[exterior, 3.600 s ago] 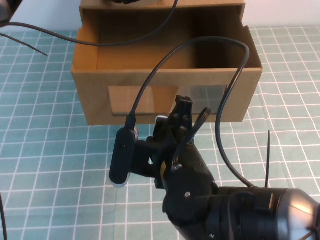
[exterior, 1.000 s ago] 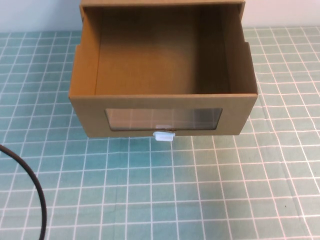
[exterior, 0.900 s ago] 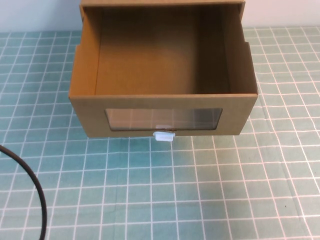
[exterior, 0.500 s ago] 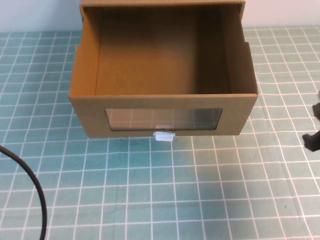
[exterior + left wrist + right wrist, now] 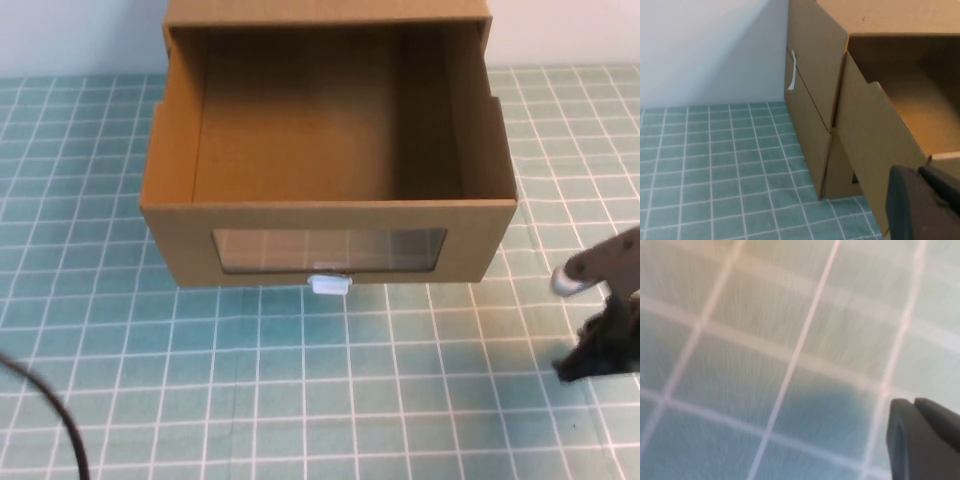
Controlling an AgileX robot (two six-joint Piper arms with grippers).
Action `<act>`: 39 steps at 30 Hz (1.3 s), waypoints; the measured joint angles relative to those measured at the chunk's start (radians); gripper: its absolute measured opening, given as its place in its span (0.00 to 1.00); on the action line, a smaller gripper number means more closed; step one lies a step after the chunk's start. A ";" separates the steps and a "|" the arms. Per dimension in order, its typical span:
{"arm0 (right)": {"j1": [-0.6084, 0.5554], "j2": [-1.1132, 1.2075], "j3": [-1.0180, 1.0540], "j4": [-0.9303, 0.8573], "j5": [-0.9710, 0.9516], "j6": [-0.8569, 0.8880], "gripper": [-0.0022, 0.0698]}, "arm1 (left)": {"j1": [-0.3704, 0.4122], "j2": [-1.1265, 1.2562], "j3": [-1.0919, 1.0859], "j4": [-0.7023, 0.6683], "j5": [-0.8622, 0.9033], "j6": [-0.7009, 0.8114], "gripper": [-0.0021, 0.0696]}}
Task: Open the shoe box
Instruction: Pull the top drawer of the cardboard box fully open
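Note:
The brown cardboard shoe box stands at the back middle, its drawer slid out toward me from the outer sleeve. The drawer is empty inside, with a clear window and a small white pull tab on its front wall. My right gripper is shut and empty, low over the mat right of the drawer's front corner; its wrist view shows only its closed tips above the grid mat. My left gripper is shut with nothing in it, beside the drawer's side wall and the sleeve.
A teal mat with a white grid covers the table around the box. A black cable curves across the near left corner. A white wall rises behind the box.
The right arm, earlier in front of the pull tab and then out of sight, has come back in at the right edge. The box sits slightly nearer in the picture. The cable slid lower left.

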 joint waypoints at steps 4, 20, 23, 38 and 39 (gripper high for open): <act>-0.004 0.060 0.011 0.000 0.003 0.000 0.01 | 0.000 -0.080 0.058 0.088 0.000 0.000 0.02; -0.010 -0.377 0.055 0.000 0.146 0.000 0.01 | 0.070 -0.361 0.420 0.183 0.004 0.000 0.02; -0.010 -0.514 0.055 0.000 0.153 0.000 0.01 | 0.094 -0.423 0.482 0.185 0.012 0.000 0.02; -0.010 -1.111 0.363 0.000 -0.039 0.000 0.01 | 0.122 -0.499 0.615 0.234 -0.001 0.000 0.02; -0.010 -1.169 0.391 0.000 -0.037 0.000 0.01 | 0.122 -0.501 0.615 0.245 -0.004 0.000 0.02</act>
